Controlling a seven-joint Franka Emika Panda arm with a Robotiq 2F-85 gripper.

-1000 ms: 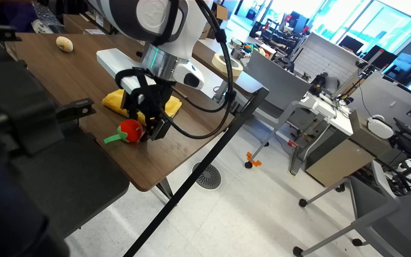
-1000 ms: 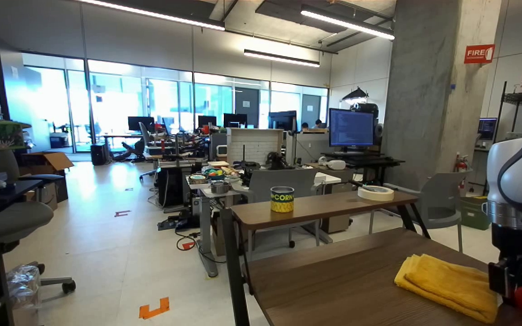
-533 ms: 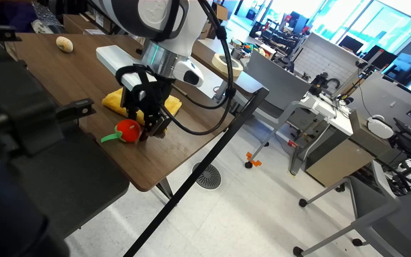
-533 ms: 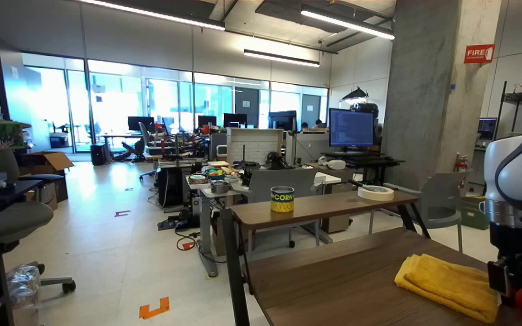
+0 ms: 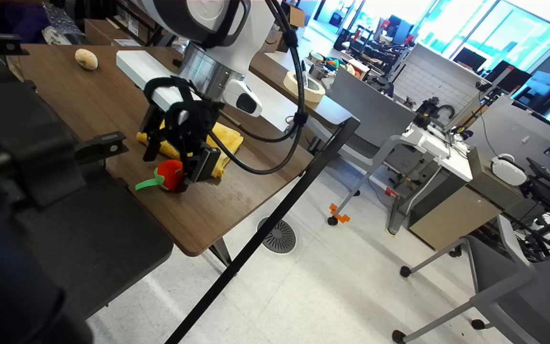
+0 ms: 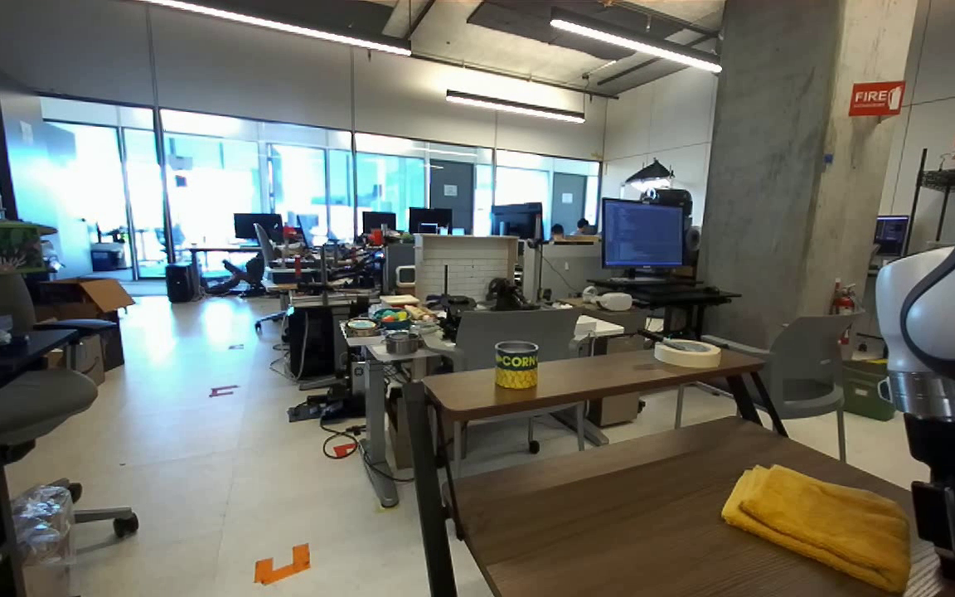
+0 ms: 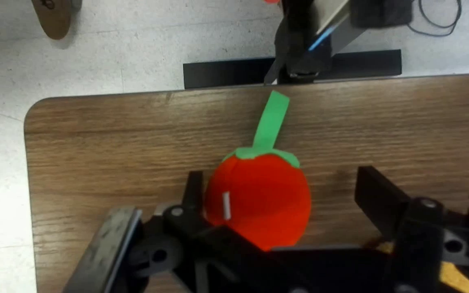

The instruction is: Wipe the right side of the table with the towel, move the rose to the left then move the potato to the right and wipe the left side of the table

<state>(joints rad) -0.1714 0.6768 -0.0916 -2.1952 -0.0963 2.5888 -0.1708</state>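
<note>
The rose appears to be the step in hand, with roughly half the task to go: the red, rounded, soft-looking rose with a green stem and leafy collar (image 7: pixel 259 199) sits near a rounded corner of the long, rectangular, dark brown wood-grain worktop (image 5: pixel 194 220), between the 2 fingers of the black claw (image 7: pixel 282 191). The claw is spread wide and grips nothing; 1 finger is right at the rose, though contact cannot be told, and the other is well clear of it. The bright yellow, soft cloth towel (image 6: pixel 817 526) lies folded near the rose, free of the claw, which suggests that the initial wipe of the right side is done, though nothing visible proves it. Whether the rose awaits lifting or already sits at its left-hand spot is uncertain, since the views do not settle which end counts as left. The smooth-looking, beige-tan oval potato (image 5: pixel 86 59) rests towards the opposite end of the worktop, well apart from rose and towel, so its move to the right is probably left to do, followed by taking up the towel for the left-side wipe.
</note>
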